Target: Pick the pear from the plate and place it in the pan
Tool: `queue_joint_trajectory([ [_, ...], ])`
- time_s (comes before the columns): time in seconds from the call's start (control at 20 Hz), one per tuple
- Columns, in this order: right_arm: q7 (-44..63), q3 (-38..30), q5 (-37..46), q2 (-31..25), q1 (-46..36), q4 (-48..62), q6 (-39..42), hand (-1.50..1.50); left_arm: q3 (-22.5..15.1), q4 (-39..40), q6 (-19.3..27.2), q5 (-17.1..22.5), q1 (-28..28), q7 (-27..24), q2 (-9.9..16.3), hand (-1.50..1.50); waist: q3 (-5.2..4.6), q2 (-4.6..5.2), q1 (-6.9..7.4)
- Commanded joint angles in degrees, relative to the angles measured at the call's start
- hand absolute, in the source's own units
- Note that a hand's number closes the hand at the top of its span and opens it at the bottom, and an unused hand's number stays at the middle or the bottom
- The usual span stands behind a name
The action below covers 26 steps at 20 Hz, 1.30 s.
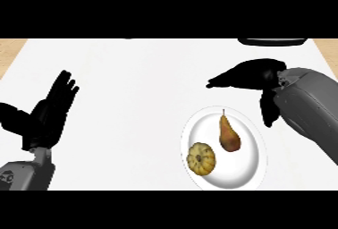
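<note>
Lying on its side on the white plate (254,176), the pear (228,134) sits toward the plate's one o'clock part, stem pointing to twelve o'clock, with a small ribbed yellow squash (201,158) just beside it at seven o'clock, apart from it by a narrow gap. In the head view, the pear looks light, stiff and smooth-skinned, so it may roll or slip on the glossy plate; the wide lower belly seems the best place to take hold, across its short width, since the thin neck and stem offer little. The right robot hand (247,76) hangs at the pear's one o'clock, beyond the plate's rim, its fingers drooping and relaxed, holding nothing. The left robot hand (49,112) rests at the view's nine o'clock edge, spread with fingers up. A white counter (132,89) carries everything, flat and smooth, with wooden flooring showing at both upper corners. A dark rim at the top edge, near one o'clock, is probably the pan (271,41), though too little shows to be sure; the way between seems open.
</note>
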Motion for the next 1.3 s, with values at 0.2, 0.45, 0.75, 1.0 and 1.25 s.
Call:
queue_joint_trajectory([
  [0.2, 7.7, -3.6, 1.1, 6.5, 4.5, -8.1, 6.5, -1.5, -0.7, -4.7, 2.6, -3.5, -0.1, 4.4, -1.8, 0.0, 0.0, -0.11, -0.16],
  [0.45, 6.8, -4.6, 6.0, 6.5, 5.8, -6.8, 7.5, -1.5, 0.5, -8.1, 0.5, -2.6, 2.8, 5.3, -2.1, 0.0, 0.01, -0.04, 0.24],
  [0.75, 7.6, -5.4, 11.0, 10.9, 5.9, -4.0, 7.6, -1.5, 2.7, -4.1, -2.9, -2.5, 3.6, 1.1, -2.9, 0.0, 0.0, 0.02, 0.27],
  [1.0, 3.7, -4.0, 15.1, 12.4, 8.9, -0.9, 4.3, -1.5, 2.2, -5.7, -2.0, -4.3, 3.0, 4.2, -3.7, 0.0, 0.01, 0.03, 0.29],
  [1.25, 0.4, -2.9, 20.0, 15.7, 8.4, 6.4, 0.4, -1.5, 2.5, -0.7, -1.6, -6.6, 0.2, 0.5, -5.9, 0.0, 0.01, 0.13, 0.22],
])
